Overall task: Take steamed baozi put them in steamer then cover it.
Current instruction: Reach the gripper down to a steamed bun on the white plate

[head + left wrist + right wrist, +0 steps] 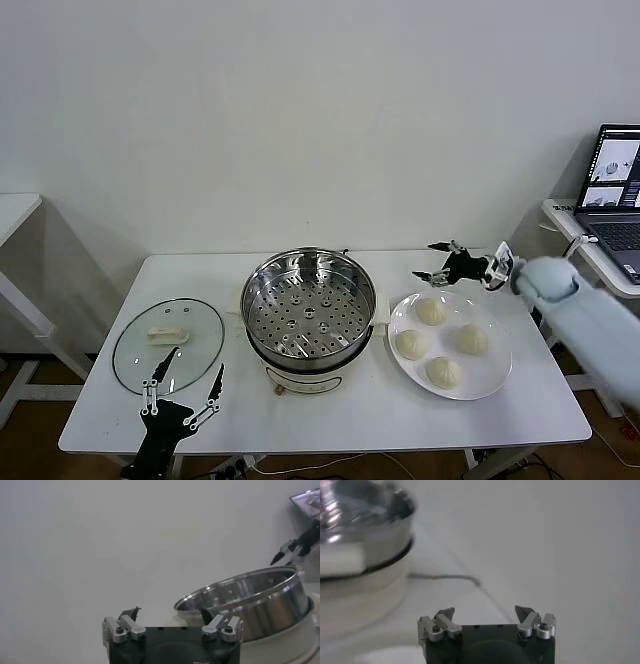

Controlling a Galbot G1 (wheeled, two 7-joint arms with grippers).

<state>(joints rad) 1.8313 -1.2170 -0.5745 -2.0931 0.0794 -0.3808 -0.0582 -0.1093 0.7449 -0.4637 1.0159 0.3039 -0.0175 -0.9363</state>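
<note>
Partly cropped left gripper (187, 378), steamer (310, 300) base – hidden

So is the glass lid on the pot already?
No, the glass lid lies flat on the table, left of the open pot.

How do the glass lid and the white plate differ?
The glass lid is see-through with a cream handle; the white plate is solid white. The lid lies left of the steamer and carries nothing; the plate lies right of it and holds four buns. Both are round and lie flat.
</note>
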